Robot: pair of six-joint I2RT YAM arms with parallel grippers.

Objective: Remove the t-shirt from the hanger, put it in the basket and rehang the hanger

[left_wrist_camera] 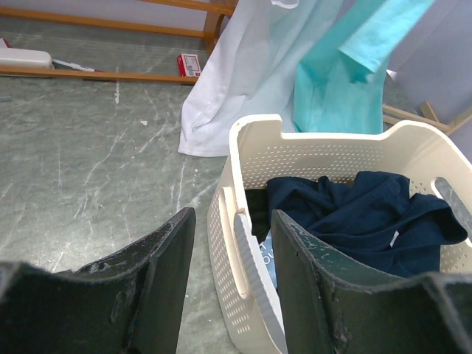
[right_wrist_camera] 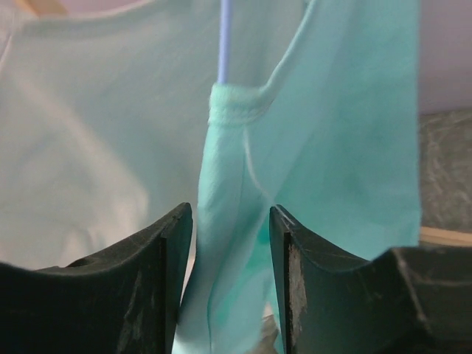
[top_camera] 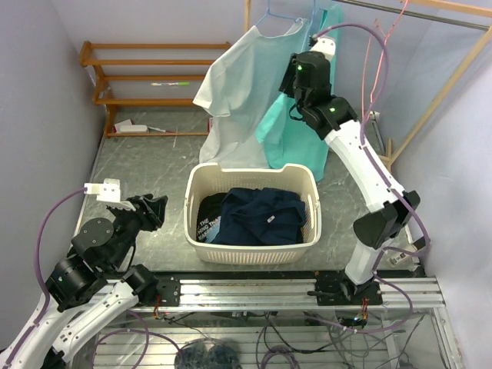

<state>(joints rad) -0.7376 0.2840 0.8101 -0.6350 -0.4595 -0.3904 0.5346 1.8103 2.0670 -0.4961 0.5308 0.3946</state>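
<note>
Up at the back rail (top_camera: 419,14), holds the right gripper (right_wrist_camera: 227,214) high and close against the hanging clothes. Shows a moderate gap between the jaws, with a hanging fold of the teal t-shirt (right_wrist_camera: 324,110) lined up right in front of that gap. Cannot tell contact with either finger from the wrist view; looks like no pinch so far. Catches a thin blue hanger (right_wrist_camera: 223,37) rising out of the fold's stitched edge. Picks out a pale t-shirt (right_wrist_camera: 96,118) too, just beside and behind on the left.

Down at the near left, parks the left gripper (left_wrist_camera: 228,221) high over the table (top_camera: 146,169). Keeps a similar gap there, grips nothing, and aims toward the cream basket (top_camera: 250,171). Finds dark navy clothes (top_camera: 257,215) heaped inside it.

Reads as early going. Puts the gripper at the cloth but not closed on it. Leaves the teal t-shirt fully up on its hanger, at the back of the table just behind the basket's far rim, with no shoulder visibly slipped free. Leaves nearly everything to do, by this judgement: close on the cloth, draw it down and sideways off one hanger arm, free the other shoulder, clear the collar past the hook. Probably ends with a drop into the basket just in front of the hanging hems, though only a guess from the layout.
</note>
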